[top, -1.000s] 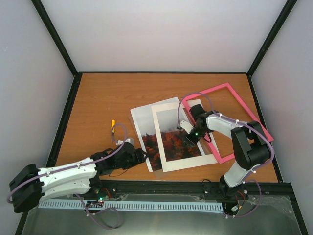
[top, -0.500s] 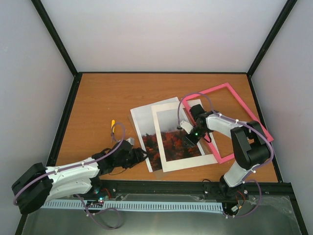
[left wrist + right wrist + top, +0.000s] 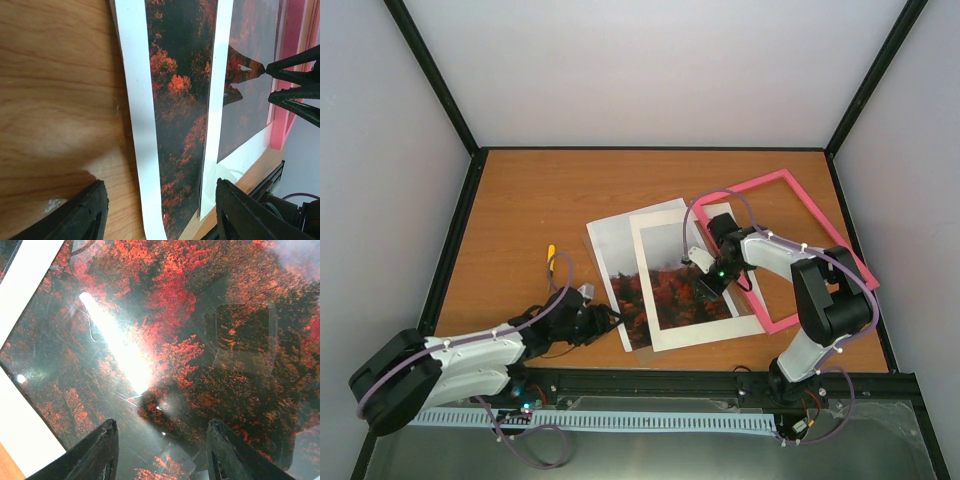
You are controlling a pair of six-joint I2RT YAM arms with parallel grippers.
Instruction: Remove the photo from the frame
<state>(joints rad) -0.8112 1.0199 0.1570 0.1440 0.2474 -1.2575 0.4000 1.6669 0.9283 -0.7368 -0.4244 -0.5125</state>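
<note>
Glossy paper, the one photo (image 3: 615, 262) lies flat on the wood-grain tabletop (image 3: 525, 205), outside the thin pink frame (image 3: 820, 217), half covered by one white mat (image 3: 705, 328). By its corner the left fingers (image 3: 90, 211) gape empty; the right fingers (image 3: 102, 455) gape empty over glare-streaked glass (image 3: 125, 355).
</note>
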